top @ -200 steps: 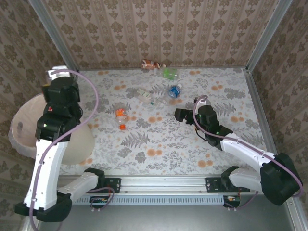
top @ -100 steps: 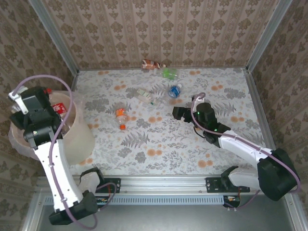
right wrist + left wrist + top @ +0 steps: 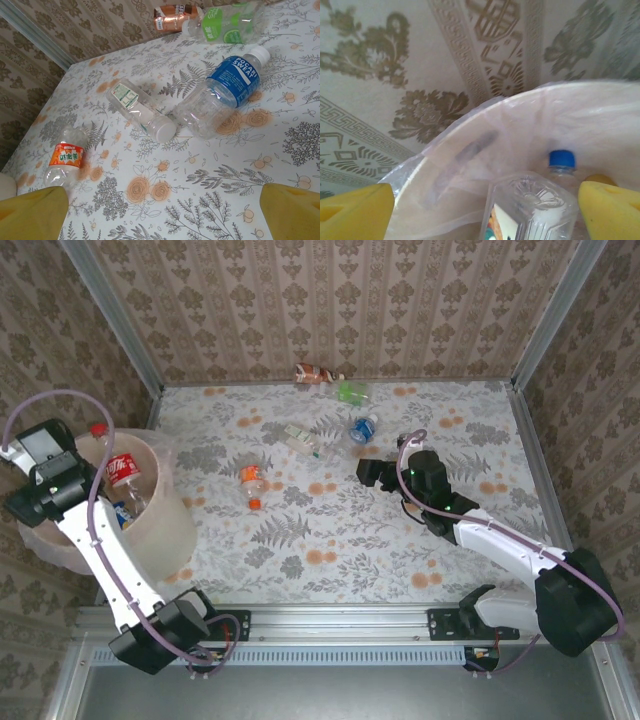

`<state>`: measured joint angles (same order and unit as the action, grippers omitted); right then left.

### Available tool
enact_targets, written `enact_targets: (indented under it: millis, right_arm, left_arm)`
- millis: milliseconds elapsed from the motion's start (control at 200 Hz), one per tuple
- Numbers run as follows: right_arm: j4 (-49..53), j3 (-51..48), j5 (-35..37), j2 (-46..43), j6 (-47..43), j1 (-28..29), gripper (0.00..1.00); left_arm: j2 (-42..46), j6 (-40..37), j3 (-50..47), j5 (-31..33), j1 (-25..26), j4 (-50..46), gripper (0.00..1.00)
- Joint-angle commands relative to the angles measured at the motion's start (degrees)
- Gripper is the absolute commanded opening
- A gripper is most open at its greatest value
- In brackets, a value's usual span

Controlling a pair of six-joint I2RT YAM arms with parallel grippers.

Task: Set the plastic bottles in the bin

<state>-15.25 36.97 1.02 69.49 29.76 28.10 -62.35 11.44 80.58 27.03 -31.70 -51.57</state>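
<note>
The left gripper (image 3: pixel 484 210) is hanging over the bin (image 3: pixel 172 528) at the table's left edge, its yellow pads spread wide and gripping nothing. Below it a clear bottle (image 3: pixel 530 202) and a blue-capped one (image 3: pixel 561 161) are lying in the bag-lined tub. The right gripper (image 3: pixel 162 212), equally wide and empty, is facing the bottles out on the flowered table: a blue-label bottle (image 3: pixel 220 95) lying just beside a white-capped bottle (image 3: pixel 141 111), an orange-label bottle (image 3: pixel 65 157) off to the left, and a green-label bottle (image 3: pixel 227 22) and a brown one (image 3: pixel 175 17) by the far wall. The blue-label bottle looks like the next pick. Doing it well probably means straddling its mid-body across the narrow width, staying clear of the white cap alongside, and closing gently, since thin plastic is liable to crumple or squirt free.
</note>
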Motion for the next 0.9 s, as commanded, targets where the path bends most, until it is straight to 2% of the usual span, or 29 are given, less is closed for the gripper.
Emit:
enact_targets:
  millis: [0, 210, 395, 680, 795, 895]
  right_arm:
    - [-0.85, 0.55, -0.25, -0.33, -1.19, -0.24, 1.0]
    - [3.42, 3.83, -0.58, 1.55, -1.71, -0.5, 1.0]
    - [8.5, 6.6, 1.87, 3.57, 0.07, -1.62, 1.0]
    - [15.12, 10.85, 4.72, 7.85, 3.71, -1.89, 1.0]
    - [16.27, 12.96, 5.23, 9.78, 5.01, -1.99, 1.0]
    - [18.04, 16.36, 6.47, 14.88, 6.96, -1.99, 1.0]
  left_arm:
    - [1.69, 3.09, 3.43, -0.82, 3.89, -2.34, 0.97]
    - [2.61, 4.66, 5.9, 2.15, 17.75, -2.41, 1.0]
    - [4.5, 5.06, 5.63, -2.22, 29.65, 2.87, 1.0]
    - [2.16, 4.72, 1.59, -18.13, 42.96, 14.65, 1.0]
    - [0.63, 5.55, -0.07, -26.17, 44.88, 18.68, 1.0]
    - [-0.06, 5.93, -1.56, -32.21, 45.24, 21.4, 1.0]
